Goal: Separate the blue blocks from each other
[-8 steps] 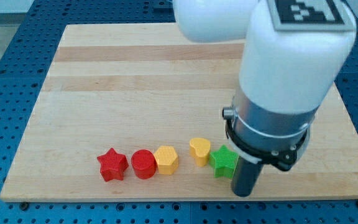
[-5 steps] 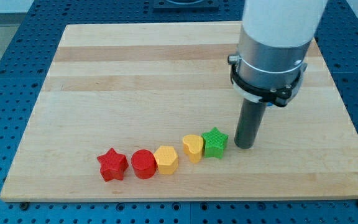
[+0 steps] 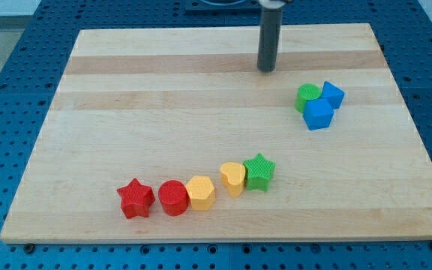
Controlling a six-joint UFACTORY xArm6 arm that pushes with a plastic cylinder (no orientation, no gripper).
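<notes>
Two blue blocks sit touching at the view's right: a larger blue block (image 3: 319, 114) in front and a smaller blue block (image 3: 332, 94) just behind it to the right. A green block (image 3: 307, 96) touches both on their left. My tip (image 3: 266, 70) stands near the view's top, up and to the left of this cluster, apart from it.
A row of blocks lies near the view's bottom: a red star (image 3: 135, 199), a red cylinder (image 3: 174, 198), a yellow hexagon (image 3: 201, 193), a yellow heart (image 3: 233, 178) and a green star (image 3: 259, 172). The wooden board (image 3: 163, 97) ends in edges on all sides.
The rod has moved from beside the green star up to the view's top. The arm no longer hides the blue and green cluster. The green star and yellow heart were nudged up and left early on.
</notes>
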